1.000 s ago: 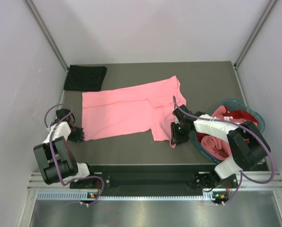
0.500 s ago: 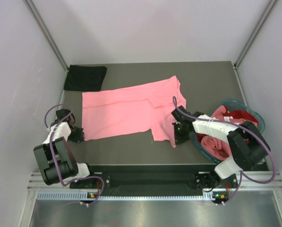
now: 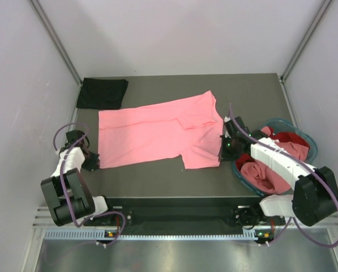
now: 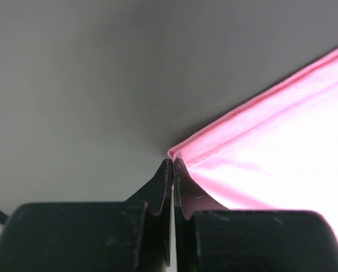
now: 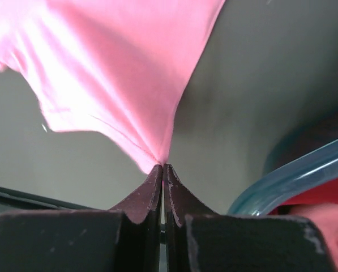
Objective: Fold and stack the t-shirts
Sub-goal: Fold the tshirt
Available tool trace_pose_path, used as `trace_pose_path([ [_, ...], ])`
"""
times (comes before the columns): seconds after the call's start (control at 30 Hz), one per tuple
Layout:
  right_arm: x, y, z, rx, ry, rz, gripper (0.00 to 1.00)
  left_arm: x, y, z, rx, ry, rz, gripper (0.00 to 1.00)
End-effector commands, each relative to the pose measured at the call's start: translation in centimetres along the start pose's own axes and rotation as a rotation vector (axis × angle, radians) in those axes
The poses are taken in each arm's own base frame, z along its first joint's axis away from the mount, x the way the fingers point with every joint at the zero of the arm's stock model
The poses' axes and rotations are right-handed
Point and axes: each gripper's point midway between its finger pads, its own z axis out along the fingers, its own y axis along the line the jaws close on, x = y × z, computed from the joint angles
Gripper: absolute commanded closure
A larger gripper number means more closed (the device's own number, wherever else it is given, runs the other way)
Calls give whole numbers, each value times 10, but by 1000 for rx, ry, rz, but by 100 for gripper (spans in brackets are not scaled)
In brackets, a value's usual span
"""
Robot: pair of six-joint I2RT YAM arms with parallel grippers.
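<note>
A salmon pink t-shirt [image 3: 157, 133] lies spread across the middle of the table. My left gripper [image 3: 95, 161] is shut on its near left corner, pink hem at the fingertips in the left wrist view [image 4: 172, 160]. My right gripper [image 3: 224, 151] is shut on its near right corner; the cloth [image 5: 129, 73] fans up from the tips [image 5: 162, 166]. A folded black t-shirt [image 3: 102, 93] lies at the far left corner. Red [image 3: 290, 141] and pink [image 3: 259, 173] shirts sit bunched in the teal basket [image 3: 287, 123].
The basket stands at the right edge of the table, just right of my right gripper; its teal rim [image 5: 293, 178] shows close by in the right wrist view. Grey walls enclose the table on three sides.
My right gripper has moved right and a little farther back, pulling the shirt's near right corner out toward the basket. The left gripper has held still.
</note>
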Motion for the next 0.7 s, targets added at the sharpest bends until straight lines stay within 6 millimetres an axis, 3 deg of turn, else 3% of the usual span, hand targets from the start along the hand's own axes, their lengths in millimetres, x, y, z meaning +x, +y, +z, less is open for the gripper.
trace_pose_path([
  [0.0, -41, 10, -19, -60, -75, -2, 100, -23, -7, -18, 18, -77, 68, 100],
  [0.2, -86, 9, -25, -81, -106, 18, 100, -40, -27, -30, 51, -105, 127, 100],
  [0.53, -145, -8, -28, -80, -157, 61, 100, -46, -50, -33, 96, -92, 201, 100],
  [0.67, -177, -13, -31, -80, -203, 65, 100, -48, -62, -30, 118, -72, 228, 100],
])
